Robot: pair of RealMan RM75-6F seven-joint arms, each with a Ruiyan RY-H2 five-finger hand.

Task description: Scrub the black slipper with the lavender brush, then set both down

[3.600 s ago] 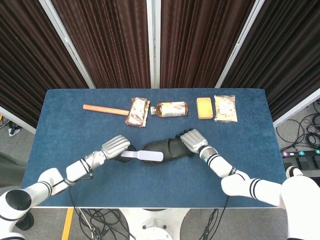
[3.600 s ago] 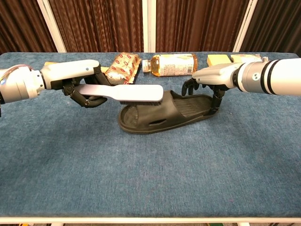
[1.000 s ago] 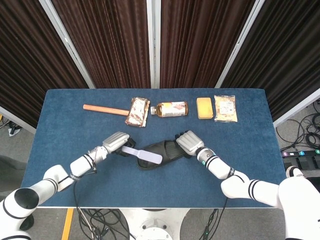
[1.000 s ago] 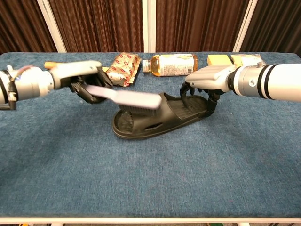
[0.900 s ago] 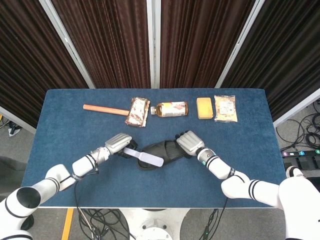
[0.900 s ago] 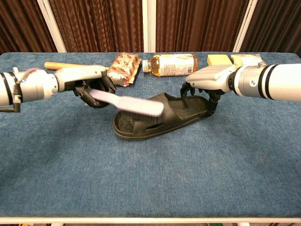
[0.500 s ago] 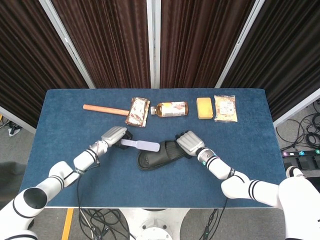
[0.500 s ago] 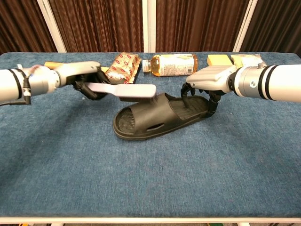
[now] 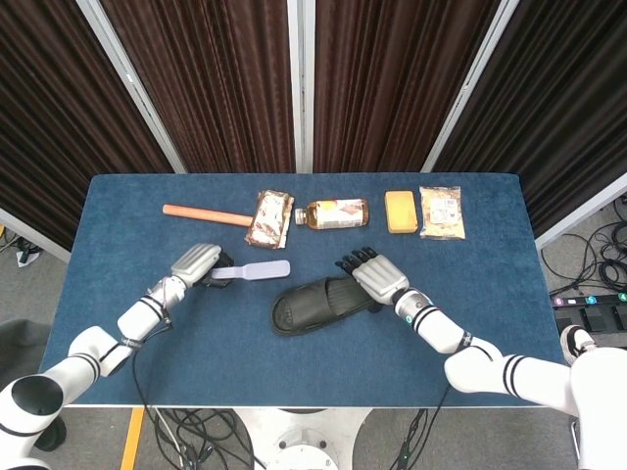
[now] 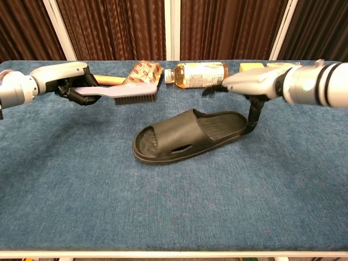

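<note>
The black slipper lies flat on the blue table, toe towards the front left; the chest view shows the black slipper at the centre. My left hand grips the handle of the lavender brush, left of the slipper and clear of it. In the chest view my left hand keeps the lavender brush level above the table, bristles down. My right hand hovers over the slipper's heel with its fingers spread. My right hand points its thumb down beside the heel's rim and holds nothing.
Along the back of the table lie a wooden stick, a red snack packet, an amber bottle on its side, a yellow sponge and a clear packet.
My left hand carried the brush left, off the slipper. My right hand's fingers came out of the heel and spread, and the slipper settled flat.
</note>
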